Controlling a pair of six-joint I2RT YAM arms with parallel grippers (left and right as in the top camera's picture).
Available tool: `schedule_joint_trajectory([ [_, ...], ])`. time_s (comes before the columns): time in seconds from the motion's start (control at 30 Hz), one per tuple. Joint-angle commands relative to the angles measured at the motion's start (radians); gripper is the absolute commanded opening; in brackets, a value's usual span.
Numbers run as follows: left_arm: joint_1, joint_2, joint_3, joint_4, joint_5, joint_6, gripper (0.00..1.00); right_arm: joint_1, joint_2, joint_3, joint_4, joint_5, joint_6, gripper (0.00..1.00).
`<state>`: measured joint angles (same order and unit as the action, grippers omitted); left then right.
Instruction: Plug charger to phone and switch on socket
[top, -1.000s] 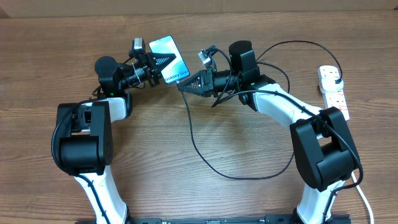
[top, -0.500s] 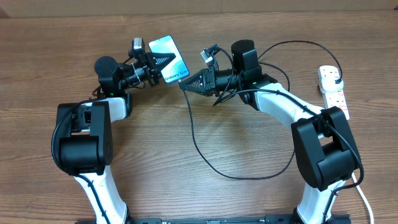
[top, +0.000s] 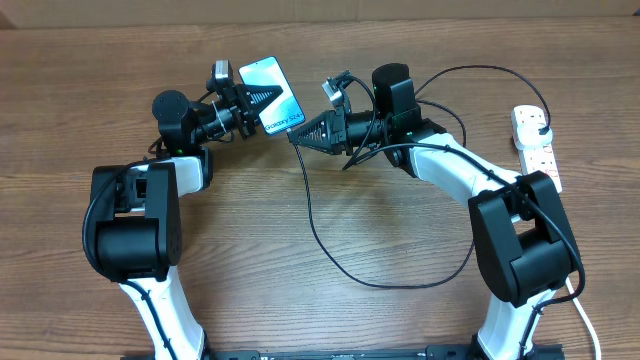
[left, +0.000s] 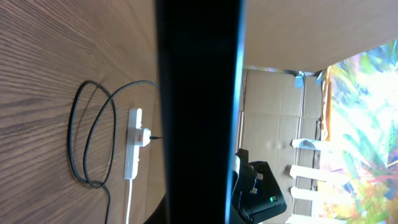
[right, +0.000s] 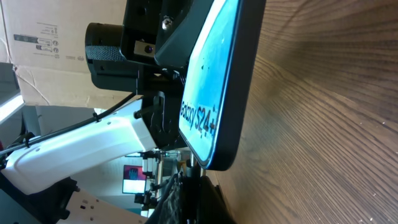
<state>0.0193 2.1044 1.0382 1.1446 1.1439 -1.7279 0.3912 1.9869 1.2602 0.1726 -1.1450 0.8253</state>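
My left gripper (top: 257, 104) is shut on the phone (top: 270, 80) and holds it tilted above the table, lit blue screen up. In the right wrist view the phone (right: 211, 81) reads "Galaxy S24+". In the left wrist view its dark back (left: 199, 93) fills the middle. My right gripper (top: 298, 137) is shut on the charger's connector tip, right at the phone's lower edge (right: 194, 164); whether it is seated is hidden. The charger's black cable (top: 309, 215) loops over the table to its plug (top: 541, 127) in the socket, a white power strip (top: 537, 152).
The power strip lies at the far right edge of the table, with its thick white cord (top: 584, 315) running toward the front. It also shows in the left wrist view (left: 132, 155). Cardboard boxes stand beyond the table's far edge.
My right gripper shifted very slightly to the right with the connector. The left gripper and the phone have not moved.
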Motion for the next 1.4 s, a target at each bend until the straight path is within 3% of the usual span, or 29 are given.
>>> schedule_joint_trajectory([
  [0.0,-0.001,-0.004,0.005,0.012,0.001,0.023,0.04,-0.008,-0.029,0.02,0.014,-0.005,0.01,0.04],
  [0.97,-0.033,-0.004,0.005,0.012,-0.017,0.008,0.04,-0.005,-0.029,0.02,0.009,0.045,0.021,0.04],
  [1.37,-0.033,-0.004,0.005,0.015,0.092,0.046,0.04,-0.007,-0.029,0.02,0.005,0.045,0.021,0.04],
])
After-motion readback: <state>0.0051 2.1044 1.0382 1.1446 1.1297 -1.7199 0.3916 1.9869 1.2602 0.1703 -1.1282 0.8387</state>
